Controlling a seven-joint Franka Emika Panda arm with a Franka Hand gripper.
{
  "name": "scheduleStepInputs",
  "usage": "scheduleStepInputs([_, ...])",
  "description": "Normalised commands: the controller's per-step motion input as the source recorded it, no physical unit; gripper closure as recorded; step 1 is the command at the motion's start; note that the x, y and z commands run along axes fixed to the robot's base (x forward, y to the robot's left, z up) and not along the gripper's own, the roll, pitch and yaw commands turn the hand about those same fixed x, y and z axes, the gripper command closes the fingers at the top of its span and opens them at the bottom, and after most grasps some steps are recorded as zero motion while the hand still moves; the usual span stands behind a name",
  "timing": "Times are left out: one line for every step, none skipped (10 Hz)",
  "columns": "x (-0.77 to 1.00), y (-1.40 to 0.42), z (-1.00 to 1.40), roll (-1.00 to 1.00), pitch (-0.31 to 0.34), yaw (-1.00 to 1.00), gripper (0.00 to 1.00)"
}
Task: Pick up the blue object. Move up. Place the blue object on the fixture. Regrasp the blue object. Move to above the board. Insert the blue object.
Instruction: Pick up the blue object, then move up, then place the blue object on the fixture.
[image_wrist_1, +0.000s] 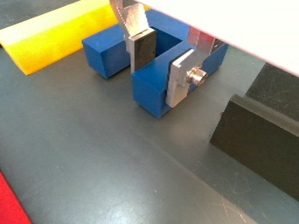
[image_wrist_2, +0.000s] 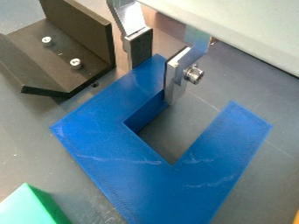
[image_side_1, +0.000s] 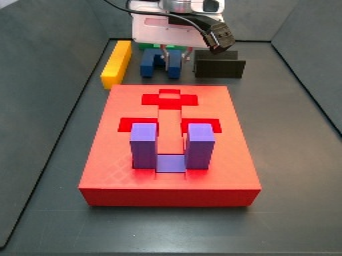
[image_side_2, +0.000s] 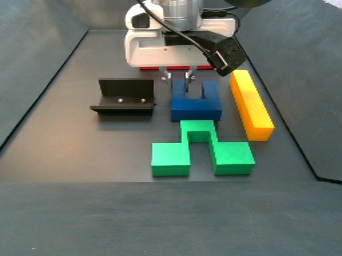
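The blue object is a dark blue U-shaped block lying flat on the grey floor, seen in both wrist views and both side views. My gripper is down on it and shut on one prong. One finger is inside the U slot and the other finger is against the prong's outer face. The black fixture stands beside the block, apart from it. The red board lies nearer the front.
A long yellow bar lies along the blue block's other side. A green block sits just behind it. A purple U-shaped block stands in the board. Dark walls enclose the floor.
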Motion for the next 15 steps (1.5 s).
scheduleStepInputs([0.0, 0.0, 0.0, 0.0, 0.0, 0.0, 1.0])
scheduleStepInputs([0.0, 0.0, 0.83, 0.0, 0.0, 0.0, 1.0])
scheduleStepInputs([-0.01, 0.08, 0.85, 0.0, 0.001, 0.06, 1.0])
scheduleStepInputs([-0.07, 0.06, 0.61, -0.03, 0.025, 0.06, 1.0])
scheduleStepInputs([-0.05, 0.03, 0.29, -0.04, 0.003, 0.04, 1.0])
scheduleStepInputs([0.0, -0.02, 0.0, 0.02, 0.0, 0.0, 1.0])
scheduleStepInputs([0.0, -0.02, 0.0, 0.01, 0.0, 0.0, 1.0])
scheduleStepInputs([0.0, -0.03, 0.0, 0.0, 0.0, 0.0, 1.0])
scheduleStepInputs([0.18, 0.05, 0.27, -0.34, 0.0, -0.11, 1.0])
scheduleStepInputs([0.36, 0.24, 0.65, -0.95, -0.114, -0.19, 1.0])
scheduleStepInputs([0.46, 0.25, 0.5, -1.0, -0.234, -0.22, 1.0])
scheduleStepInputs([0.53, 0.22, 0.5, -1.0, -0.249, -0.25, 1.0])
scheduleStepInputs([0.8, 0.1, 0.58, -0.89, -0.1, -0.31, 1.0])
scheduleStepInputs([0.84, 0.06, 0.57, -0.86, -0.003, -0.35, 1.0])
scheduleStepInputs([0.91, 0.03, 0.44, -0.7, 0.0, -0.32, 1.0])
